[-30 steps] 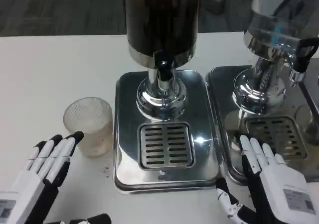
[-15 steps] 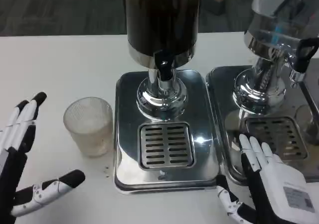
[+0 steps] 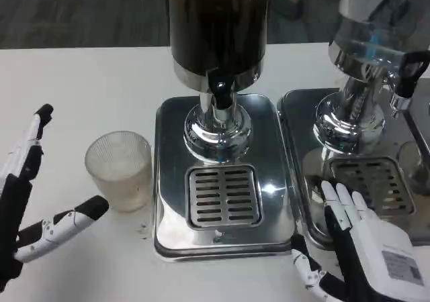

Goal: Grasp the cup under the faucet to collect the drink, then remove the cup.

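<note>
I see my left hand point(image 3: 27, 201) has drawn back and spread its fingers wide, left of the ribbed glass cup point(image 3: 121, 169), ready to grasp; the right hand point(image 3: 366, 245) waits, fingers loosely apart.

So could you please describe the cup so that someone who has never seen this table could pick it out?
Start at the dark dispenser on its steel tray. The cup stands on the white table just left of that tray, to the right of the left hand. It is the only clear, ribbed glass there.
</note>
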`<state>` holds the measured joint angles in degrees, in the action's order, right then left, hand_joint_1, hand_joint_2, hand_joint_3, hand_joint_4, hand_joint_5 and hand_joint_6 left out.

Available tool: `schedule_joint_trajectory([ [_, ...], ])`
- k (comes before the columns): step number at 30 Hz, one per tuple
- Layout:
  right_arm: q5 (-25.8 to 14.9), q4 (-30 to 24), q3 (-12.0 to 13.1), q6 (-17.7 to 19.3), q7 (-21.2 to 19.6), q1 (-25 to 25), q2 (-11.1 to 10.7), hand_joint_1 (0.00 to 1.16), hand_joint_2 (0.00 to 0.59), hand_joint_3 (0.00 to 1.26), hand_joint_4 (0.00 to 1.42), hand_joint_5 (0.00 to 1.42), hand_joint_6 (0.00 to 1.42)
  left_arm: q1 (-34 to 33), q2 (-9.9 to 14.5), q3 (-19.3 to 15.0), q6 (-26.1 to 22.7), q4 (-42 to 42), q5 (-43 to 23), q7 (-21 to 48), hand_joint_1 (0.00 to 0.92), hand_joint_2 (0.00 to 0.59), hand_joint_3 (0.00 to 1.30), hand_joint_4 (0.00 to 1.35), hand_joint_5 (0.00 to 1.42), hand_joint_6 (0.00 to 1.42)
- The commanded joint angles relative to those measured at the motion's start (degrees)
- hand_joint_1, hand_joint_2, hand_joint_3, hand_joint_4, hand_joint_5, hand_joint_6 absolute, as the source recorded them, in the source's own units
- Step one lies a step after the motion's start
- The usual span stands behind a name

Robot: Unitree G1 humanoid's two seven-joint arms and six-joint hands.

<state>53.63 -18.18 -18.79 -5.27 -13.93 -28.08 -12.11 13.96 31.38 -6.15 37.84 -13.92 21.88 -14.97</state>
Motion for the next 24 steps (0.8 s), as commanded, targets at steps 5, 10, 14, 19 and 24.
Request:
schedule_joint_trajectory([
  [5, -1.1, 0.4, 0.2, 0.4, 0.7, 0.9, -0.8, 0.37, 0.473, 0.04, 0.0, 0.0, 0.09, -4.7, 0.7, 1.0, -0.1, -3.9, -0.5, 5.3, 0.14, 0.005, 0.0, 0.0, 0.11, 0.25],
  [10, -1.4, 0.6, -0.2, 0.4, 0.7, 1.2, -0.7, 0.37, 0.477, 0.05, 0.0, 0.0, 0.09, -7.3, 0.7, 2.0, 0.3, -7.0, -0.2, 6.7, 0.155, 0.008, 0.01, 0.01, 0.12, 0.27],
  [14, -1.5, 0.9, -0.4, 0.3, 0.5, 1.2, -0.4, 0.37, 0.478, 0.05, 0.0, 0.0, 0.09, -10.0, 0.6, 2.8, 0.7, -10.8, -1.6, 8.4, 0.161, 0.009, 0.02, 0.01, 0.13, 0.27],
  [19, -1.5, 0.9, -0.6, 0.3, 0.2, 1.1, -0.2, 0.37, 0.479, 0.05, 0.0, 0.0, 0.11, -13.0, 0.7, 3.5, 1.7, -15.6, -2.7, 10.5, 0.165, 0.011, 0.03, 0.02, 0.14, 0.28],
  [24, -1.6, 0.7, -0.5, 0.4, 0.0, 0.8, -0.2, 0.37, 0.478, 0.06, 0.0, 0.0, 0.11, -15.4, 0.4, 3.9, 2.0, -19.3, -4.0, 12.5, 0.165, 0.011, 0.03, 0.02, 0.14, 0.28],
])
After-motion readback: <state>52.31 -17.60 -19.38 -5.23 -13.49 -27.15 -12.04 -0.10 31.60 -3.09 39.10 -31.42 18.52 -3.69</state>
